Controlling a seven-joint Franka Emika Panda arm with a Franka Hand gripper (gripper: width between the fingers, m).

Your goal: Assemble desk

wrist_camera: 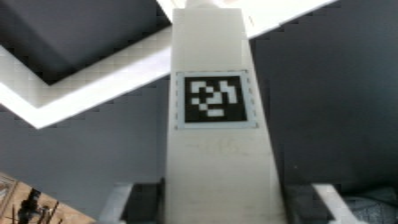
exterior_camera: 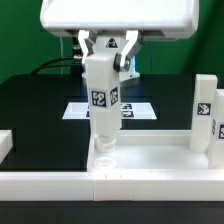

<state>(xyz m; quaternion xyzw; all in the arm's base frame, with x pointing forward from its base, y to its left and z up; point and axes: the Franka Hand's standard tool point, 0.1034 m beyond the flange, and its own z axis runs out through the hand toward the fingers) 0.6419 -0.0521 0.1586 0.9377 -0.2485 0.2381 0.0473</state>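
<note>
Evidently a leg hung upright below the fingers, its foot at or just above a corner socket of the desk top, so the step in hand looked like seating and screwing that leg. The gripper stood partly closed, fingers clamping the leg's upper end; next it likely needed downward pressure and twisting while held plumb.

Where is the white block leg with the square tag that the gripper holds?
In the exterior view's centre, the white block leg stands upright in the gripper, its lower end at a socket of the white desk top.
</note>
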